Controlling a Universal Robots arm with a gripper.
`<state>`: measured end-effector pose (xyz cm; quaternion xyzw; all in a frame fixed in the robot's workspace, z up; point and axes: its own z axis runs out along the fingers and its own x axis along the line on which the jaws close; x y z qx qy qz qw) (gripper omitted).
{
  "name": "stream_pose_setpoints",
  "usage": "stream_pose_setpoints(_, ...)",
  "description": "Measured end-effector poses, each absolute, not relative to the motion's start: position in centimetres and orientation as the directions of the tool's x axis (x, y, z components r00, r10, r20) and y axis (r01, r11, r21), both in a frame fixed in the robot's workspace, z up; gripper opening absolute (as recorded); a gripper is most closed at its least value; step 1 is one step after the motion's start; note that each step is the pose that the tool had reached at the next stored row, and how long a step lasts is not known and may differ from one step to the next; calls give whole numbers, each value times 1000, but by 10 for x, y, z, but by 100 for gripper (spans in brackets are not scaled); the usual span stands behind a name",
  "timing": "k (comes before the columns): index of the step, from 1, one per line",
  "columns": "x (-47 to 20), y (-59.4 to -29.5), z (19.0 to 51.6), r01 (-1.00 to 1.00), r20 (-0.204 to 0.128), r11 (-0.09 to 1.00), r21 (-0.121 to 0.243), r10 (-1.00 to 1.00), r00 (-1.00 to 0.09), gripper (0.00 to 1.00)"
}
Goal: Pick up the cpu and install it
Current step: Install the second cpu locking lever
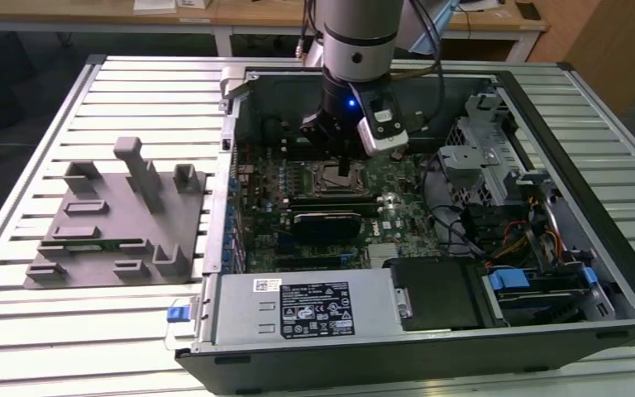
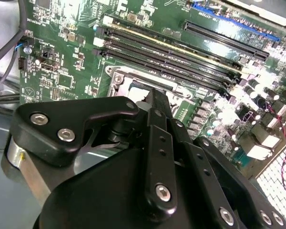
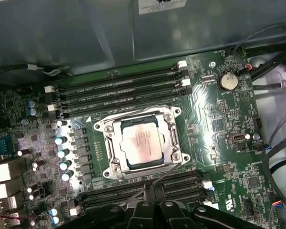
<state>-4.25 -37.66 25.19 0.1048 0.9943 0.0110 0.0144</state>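
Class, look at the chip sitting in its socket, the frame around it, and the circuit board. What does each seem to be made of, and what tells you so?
The chip: a top plate that looks like brushed silver metal, with a dull sheen. The socket frame: probably bright plated steel, since it glints and is held by screws. The circuit board: likely a rigid laminate with a glossy green coating, judging by the reflected glare.
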Motion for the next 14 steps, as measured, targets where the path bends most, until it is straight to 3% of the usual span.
stream_pose_setpoints(14,-45,-381,243,171,-26,985,25,171,-985,11)
